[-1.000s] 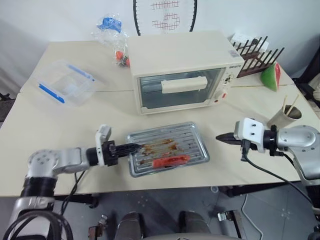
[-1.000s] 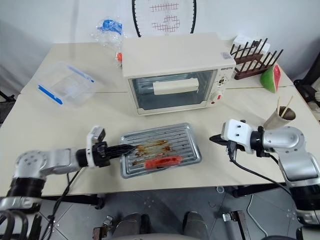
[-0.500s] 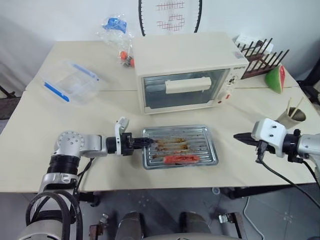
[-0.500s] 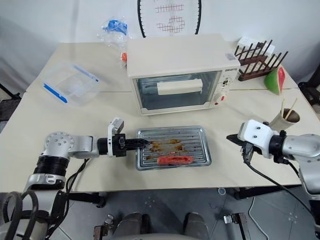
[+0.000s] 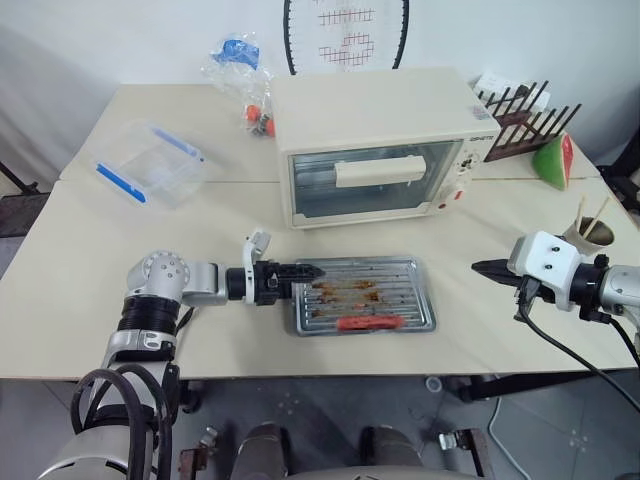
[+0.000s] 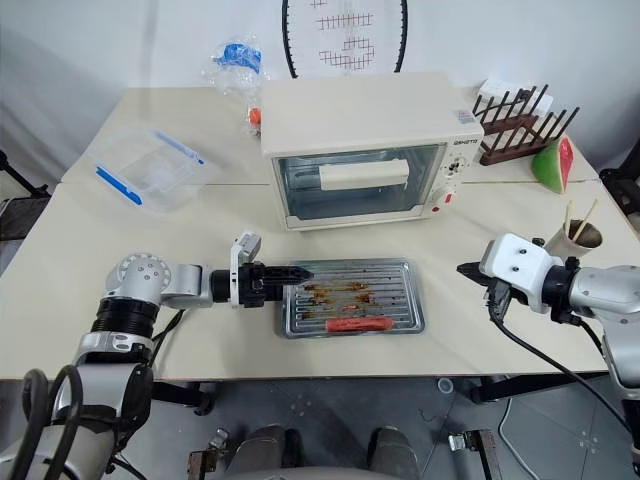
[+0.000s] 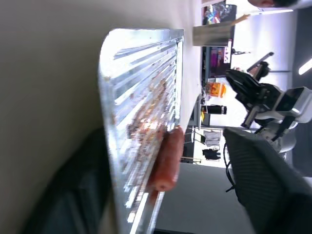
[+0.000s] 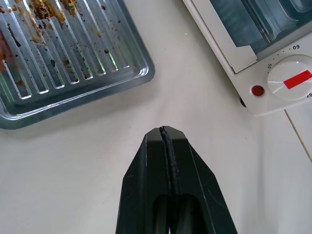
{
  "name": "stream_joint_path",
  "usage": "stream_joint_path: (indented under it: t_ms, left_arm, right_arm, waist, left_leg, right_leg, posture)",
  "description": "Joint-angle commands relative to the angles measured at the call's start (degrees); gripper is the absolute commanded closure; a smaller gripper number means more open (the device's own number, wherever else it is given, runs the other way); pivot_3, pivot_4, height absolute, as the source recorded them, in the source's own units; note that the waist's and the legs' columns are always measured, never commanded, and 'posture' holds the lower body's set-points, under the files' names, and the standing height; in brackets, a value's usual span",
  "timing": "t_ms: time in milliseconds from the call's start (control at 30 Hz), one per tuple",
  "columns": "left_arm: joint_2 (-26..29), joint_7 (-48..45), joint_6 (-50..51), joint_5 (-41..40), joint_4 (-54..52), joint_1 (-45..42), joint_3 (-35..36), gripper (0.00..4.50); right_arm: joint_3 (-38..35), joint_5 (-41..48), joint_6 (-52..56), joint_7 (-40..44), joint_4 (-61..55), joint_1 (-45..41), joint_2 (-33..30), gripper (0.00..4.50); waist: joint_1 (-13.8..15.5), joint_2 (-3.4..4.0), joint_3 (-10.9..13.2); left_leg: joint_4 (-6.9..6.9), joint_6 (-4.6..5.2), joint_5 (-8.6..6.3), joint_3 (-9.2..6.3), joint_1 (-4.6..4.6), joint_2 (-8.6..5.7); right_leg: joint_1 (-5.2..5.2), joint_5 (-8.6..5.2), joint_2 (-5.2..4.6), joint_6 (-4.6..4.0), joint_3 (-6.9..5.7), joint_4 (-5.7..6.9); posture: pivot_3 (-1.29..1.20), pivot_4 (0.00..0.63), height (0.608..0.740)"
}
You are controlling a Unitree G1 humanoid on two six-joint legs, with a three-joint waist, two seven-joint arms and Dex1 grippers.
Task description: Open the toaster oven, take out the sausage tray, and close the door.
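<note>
Sausage tray [image 5: 365, 308]: shiny silver metal, ribbed bottom, smeared with brown greasy residue; sausage [image 5: 366, 322] smooth, glossy red. Toaster oven [image 5: 372, 140]: matt cream-white casing, clear glass door [image 5: 368, 181] with smooth cream bar handle. Table [image 5: 90, 260]: plain matt beige top; right gripper [image 8: 167, 141] fingers matt black plastic.

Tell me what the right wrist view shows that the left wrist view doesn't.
Right wrist view: the shut right gripper hovering above bare table, plus the toaster oven corner with its dial and red button. Left wrist view: the red sausage lying on the tray, seen edge-on, with room clutter beyond. Both: the ribbed, greasy sausage tray resting on the table.
</note>
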Motion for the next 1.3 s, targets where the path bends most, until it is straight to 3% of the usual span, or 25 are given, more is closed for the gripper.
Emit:
stream_joint_path:
  t_ms: [33,233,367,467,633,700,900,967,1033,1300]
  left_arm:
    - [2.9,-0.1,-1.1,6.0,0.9,1.2,-0.2,0.04]
    - [9.9,-5.1,0.4,7.8,-4.8,3.3,-2.1,0.04]
    - [15.6,-10.9,-3.8,11.1,-8.9,4.7,-5.5,0.04]
    - [19.8,-17.9,-15.7,15.8,-13.7,6.2,-7.6,0.00]
    - [17.9,-34.0,-55.6,21.0,-18.6,13.8,3.3,0.00]
    - [20.3,-41.6,-62.1,23.8,-18.7,16.6,2.2,0.00]
    - [22.8,-50.7,-75.7,30.6,-13.8,20.4,0.6,0.00]
    - [23.5,-56.4,-85.7,33.7,-7.0,22.5,0.5,0.00]
    - [23.3,-57.4,-88.0,34.7,-3.3,23.1,0.8,0.00]
    - [21.8,-54.1,-89.3,36.7,-0.1,21.5,1.3,0.00]
  right_arm:
    - [-1.7,2.1,1.2,0.2,-2.2,-1.0,-1.4,4.50]
    - [-0.5,3.5,1.7,1.3,-1.0,-1.8,-1.2,4.50]
    - [0.7,5.0,0.2,4.0,1.2,-3.3,-0.5,4.50]
    - [0.9,9.0,-1.0,10.6,3.8,-3.9,-1.1,3.94]
    - [1.8,9.8,-7.4,18.6,15.2,-8.8,-2.1,2.53]
    - [2.6,8.9,-11.3,21.3,19.8,-10.8,-2.4,1.85]
    - [4.9,5.9,-19.1,25.0,28.9,-14.5,-3.4,0.04]
    - [5.9,3.6,-21.8,25.3,33.3,-15.0,-4.2,0.04]
    - [6.3,2.4,-23.5,24.7,36.5,-15.5,-4.3,0.04]
    - [5.2,1.1,-25.1,21.4,44.3,-16.9,-3.7,0.04]
  waist:
    - [-0.3,0.00,0.0]
    - [-1.7,0.00,0.0]
    - [-2.1,-0.02,0.0]
    - [-2.1,-0.04,0.0]
    - [-1.8,-0.11,0.1]
    - [-1.7,-0.14,0.1]
    - [-1.7,-0.11,0.1]
    - [-1.8,-0.10,0.1]
    - [-2.0,-0.09,0.1]
    - [-1.8,-0.10,0.2]
  left_leg:
    - [0.00,0.00,0.00,0.00,0.02,0.00]
    - [-0.22,-0.02,0.01,0.03,0.05,0.04]
    - [-0.46,-0.03,0.02,0.14,0.07,0.03]
    - [-0.58,-0.05,0.03,0.23,0.05,0.03]
    - [-0.54,-0.03,0.02,0.50,-0.16,0.04]
    - [-0.54,-0.01,0.01,0.53,-0.20,0.05]
    - [-0.65,0.02,-0.02,0.59,-0.19,0.05]
    - [-0.66,0.02,-0.02,0.60,-0.19,0.06]
    - [-0.71,0.02,-0.02,0.70,-0.15,0.08]
    - [-0.59,0.04,-0.03,0.76,-0.19,0.12]
  right_leg:
    - [0.02,0.00,0.00,0.00,0.00,0.00]
    - [-0.06,0.00,0.02,0.00,-0.01,0.02]
    - [-0.10,0.00,0.04,0.00,0.02,0.04]
    - [-0.23,0.00,0.05,0.00,0.09,0.03]
    - [-0.56,0.00,0.04,0.00,0.27,0.03]
    - [-0.60,0.00,0.04,0.00,0.26,0.01]
    - [-0.62,0.00,0.04,0.01,0.25,-0.03]
    - [-0.64,0.00,0.04,0.01,0.25,-0.02]
    - [-0.68,0.00,0.04,0.01,0.25,-0.01]
    - [-0.75,0.01,0.02,0.02,0.25,0.10]
  posture:
    - [0.00,0.150,0.740]
    - [0.00,0.150,0.740]
    - [0.00,0.150,0.740]
    - [0.00,0.150,0.740]
    - [0.00,0.150,0.740]
    - [0.00,0.150,0.740]
    - [0.00,0.150,0.740]
    - [0.00,0.150,0.740]
    - [0.00,0.150,0.740]
    - [0.00,0.150,0.740]
